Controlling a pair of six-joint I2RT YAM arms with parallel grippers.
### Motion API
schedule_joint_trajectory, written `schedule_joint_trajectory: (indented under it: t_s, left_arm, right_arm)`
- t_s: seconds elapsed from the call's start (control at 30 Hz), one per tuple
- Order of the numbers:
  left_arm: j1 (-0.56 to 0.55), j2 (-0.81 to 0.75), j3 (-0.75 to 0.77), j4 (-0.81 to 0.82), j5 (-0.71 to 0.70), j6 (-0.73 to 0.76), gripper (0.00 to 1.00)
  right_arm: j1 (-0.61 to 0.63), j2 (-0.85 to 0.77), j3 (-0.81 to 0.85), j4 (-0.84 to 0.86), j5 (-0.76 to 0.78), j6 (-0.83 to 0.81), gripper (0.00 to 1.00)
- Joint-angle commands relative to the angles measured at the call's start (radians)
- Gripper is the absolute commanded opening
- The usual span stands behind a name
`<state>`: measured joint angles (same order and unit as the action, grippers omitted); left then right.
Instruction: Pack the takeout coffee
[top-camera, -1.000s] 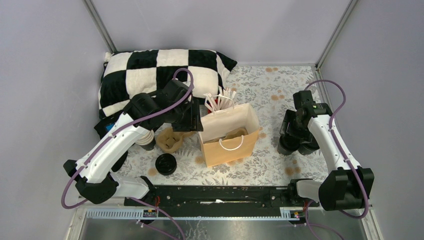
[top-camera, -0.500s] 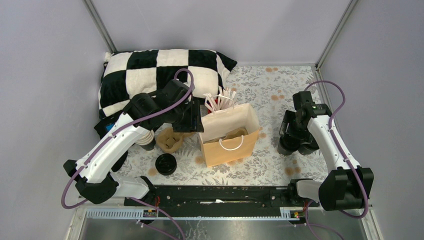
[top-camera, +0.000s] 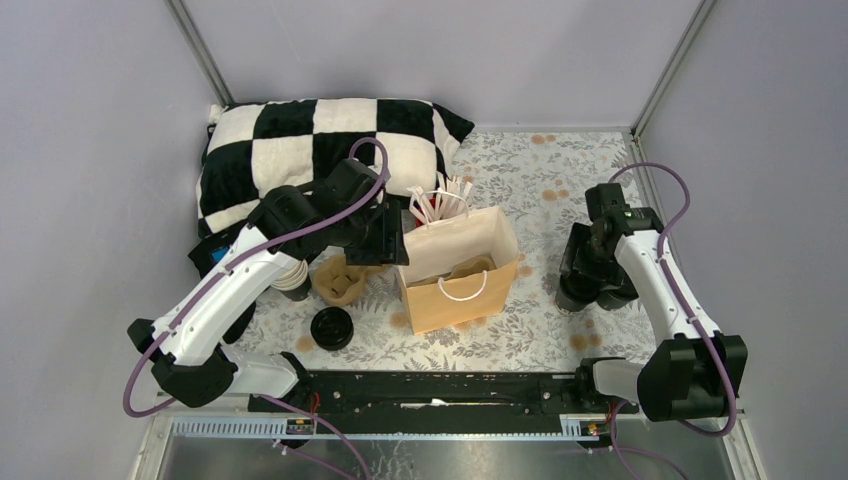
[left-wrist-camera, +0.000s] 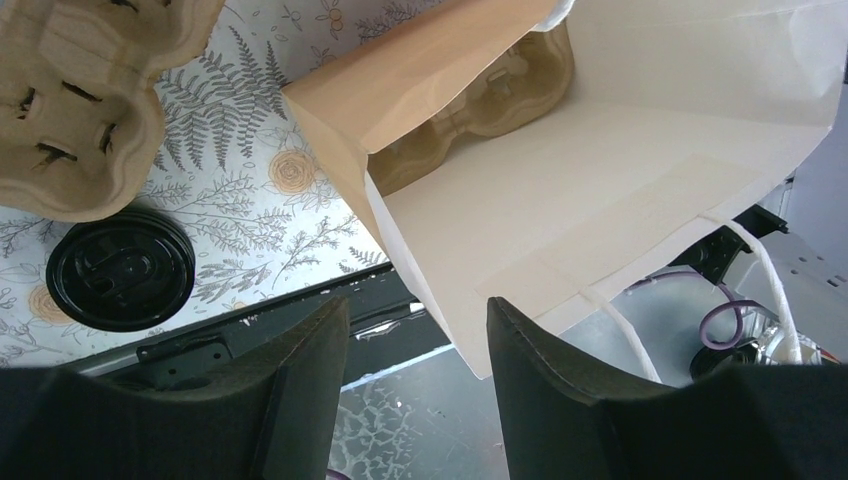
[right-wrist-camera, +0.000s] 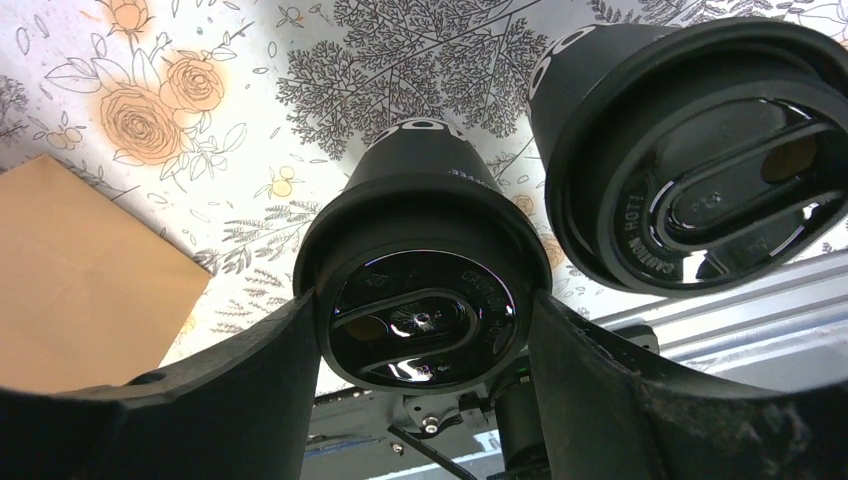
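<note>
Two takeout coffee cups with dark sides and black lids stand at the right of the table. My right gripper reaches down over the left cup, with a finger pressed to each side of its lid. The cup still rests on the table. The second cup stands right beside it, untouched. From above, the right gripper covers most of both cups. My left gripper hangs open and empty over the left edge of the paper bag, which stands upright and open.
A pulp cup carrier lies in the bag's bottom. Another carrier, a stack of black lids and a stack of lidless cups sit left of the bag. A checkered pillow and white stirrers lie behind it.
The right gripper's fingers have drawn in a little onto the cup's lid. The left arm and the bag have not moved.
</note>
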<state>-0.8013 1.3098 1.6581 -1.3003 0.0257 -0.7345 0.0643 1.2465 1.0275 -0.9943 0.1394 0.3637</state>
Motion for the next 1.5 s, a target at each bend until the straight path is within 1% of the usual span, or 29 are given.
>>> schedule_joint_trajectory:
  t_s: [0.0,0.07,0.13,0.2,0.33,0.5,0.6,0.67,0.7,0.77,0.8,0.83,0.93,1.07,1.17,1.3,1.4,1.47]
  left_arm:
    - [-0.001,0.024,0.040,-0.030,-0.035,-0.026,0.57]
    - [-0.001,0.040,0.051,-0.048,-0.059,-0.031,0.57]
    - [-0.001,0.049,0.054,-0.041,-0.059,-0.026,0.54]
    - [-0.002,0.062,0.052,-0.042,-0.066,-0.019,0.49]
    - [-0.003,0.081,0.071,-0.027,-0.079,0.001,0.40]
    - [-0.006,0.093,0.075,0.009,-0.132,0.051,0.25]
    - [-0.006,0.101,0.052,0.019,-0.160,0.083,0.16]
    - [-0.012,0.090,0.041,0.031,-0.190,0.088,0.09]
    - [-0.014,0.080,0.036,0.047,-0.201,0.094,0.08]
    - [-0.017,0.065,0.029,0.087,-0.218,0.110,0.05]
    - [-0.018,0.060,0.027,0.103,-0.221,0.118,0.03]
    - [-0.021,0.059,0.026,0.121,-0.222,0.131,0.02]
    - [-0.046,0.040,-0.002,0.180,-0.245,0.162,0.00]
    - [-0.095,-0.008,-0.057,0.248,-0.294,0.167,0.00]
    - [-0.135,-0.050,-0.113,0.324,-0.330,0.181,0.00]
    - [-0.160,-0.075,-0.153,0.384,-0.357,0.183,0.00]
    - [-0.177,-0.082,-0.162,0.410,-0.370,0.196,0.00]
    - [-0.182,-0.090,-0.172,0.422,-0.383,0.201,0.00]
  right_arm:
    - [-0.006,-0.033,0.110,-0.061,0.004,-0.010,0.63]
    - [-0.003,-0.059,0.163,-0.065,-0.023,-0.037,0.60]
    - [-0.004,-0.077,0.223,-0.071,-0.075,-0.079,0.59]
    - [-0.004,-0.093,0.287,-0.073,-0.132,-0.122,0.58]
    - [-0.003,-0.159,0.405,-0.041,-0.320,-0.194,0.57]
    - [-0.004,-0.281,0.483,0.076,-0.496,-0.241,0.49]
    - [-0.004,-0.318,0.535,0.132,-0.742,-0.290,0.47]
    - [0.003,-0.314,0.576,0.129,-0.831,-0.291,0.46]
    - [0.030,-0.315,0.587,0.132,-0.845,-0.296,0.46]
    - [0.112,-0.308,0.602,0.132,-0.867,-0.311,0.46]
    - [0.134,-0.294,0.622,0.115,-0.867,-0.323,0.46]
    - [0.186,-0.277,0.643,0.092,-0.857,-0.335,0.46]
    - [0.287,-0.244,0.682,0.040,-0.822,-0.390,0.46]
    - [0.366,-0.226,0.673,-0.003,-0.803,-0.431,0.43]
    - [0.399,-0.217,0.662,-0.049,-0.760,-0.477,0.42]
    - [0.443,-0.200,0.669,-0.074,-0.746,-0.503,0.42]
    - [0.498,-0.157,0.699,-0.128,-0.676,-0.543,0.39]
    - [0.561,-0.117,0.738,-0.177,-0.614,-0.570,0.39]
